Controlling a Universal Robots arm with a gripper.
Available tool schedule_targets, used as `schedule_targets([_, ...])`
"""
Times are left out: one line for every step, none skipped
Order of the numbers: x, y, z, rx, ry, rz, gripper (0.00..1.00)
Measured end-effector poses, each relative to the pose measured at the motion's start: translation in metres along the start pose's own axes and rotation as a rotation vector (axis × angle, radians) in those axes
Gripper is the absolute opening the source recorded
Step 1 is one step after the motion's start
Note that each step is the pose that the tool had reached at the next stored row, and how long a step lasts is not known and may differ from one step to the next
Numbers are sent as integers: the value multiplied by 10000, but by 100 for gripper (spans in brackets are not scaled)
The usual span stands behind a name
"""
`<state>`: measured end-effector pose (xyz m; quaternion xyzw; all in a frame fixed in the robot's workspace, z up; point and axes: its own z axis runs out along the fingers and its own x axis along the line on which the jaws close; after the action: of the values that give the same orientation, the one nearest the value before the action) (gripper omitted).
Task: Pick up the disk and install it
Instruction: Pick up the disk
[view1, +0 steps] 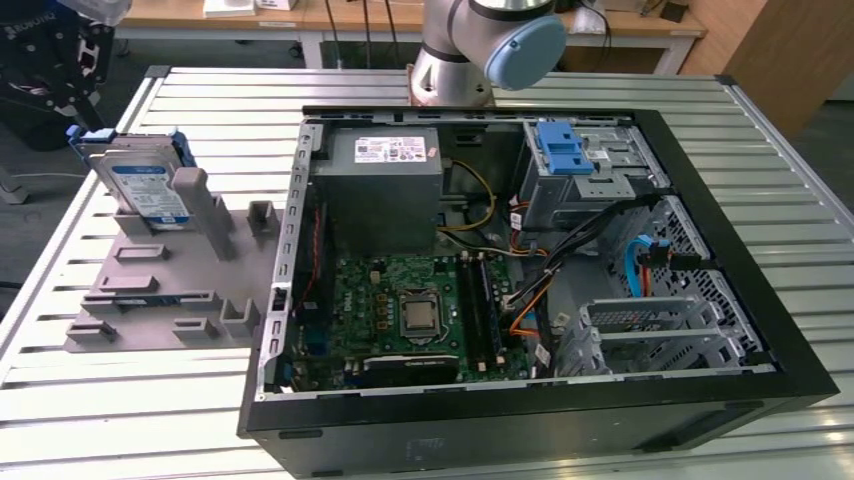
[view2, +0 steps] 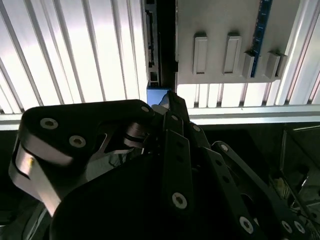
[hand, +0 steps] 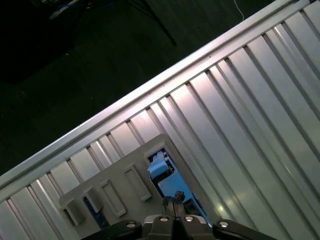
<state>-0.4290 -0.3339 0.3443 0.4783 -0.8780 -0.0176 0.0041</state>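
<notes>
The disk (view1: 143, 182) stands on edge in a grey slotted holder (view1: 160, 290) on the exterior view's left, its blue-and-white label facing out and blue rails along its sides. My gripper (view1: 56, 70) hangs at the far left corner, just behind and above the disk, apart from it. In the second wrist view the disk's thin edge (view2: 152, 45) and a blue rail end (view2: 159, 93) lie just beyond my gripper (view2: 171, 102). In the first wrist view my gripper (hand: 172, 204) has its fingers together and holds nothing, over the disk's blue rail (hand: 161, 168).
An open black computer case (view1: 747, 330) lies on the slatted metal table (view1: 80, 400), with a metal drive bay under a blue latch (view1: 566, 150), a grey power supply (view1: 380, 190), a motherboard and loose cables. The table's edge (hand: 125, 105) and dark floor are close by.
</notes>
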Motion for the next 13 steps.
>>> schedule_targets([0,0,0,2,2,-125,11])
schedule_targets([0,0,1,3,5,-248,11])
schedule_targets([0,0,1,5,8,-373,11])
schedule_targets([0,0,2,6,10,-503,11])
schedule_targets([0,0,2,7,13,-633,11])
schedule_targets([0,0,3,8,17,-761,11])
schedule_targets([0,0,3,10,19,-896,11])
schedule_targets([0,0,4,14,20,-1014,11])
schedule_targets([0,0,5,18,21,-1130,11])
schedule_targets([0,0,5,23,21,-1244,11])
schedule_targets([0,0,6,27,22,-1360,11])
schedule_targets([0,0,7,32,22,-1471,11])
schedule_targets([0,0,7,38,23,-1586,11])
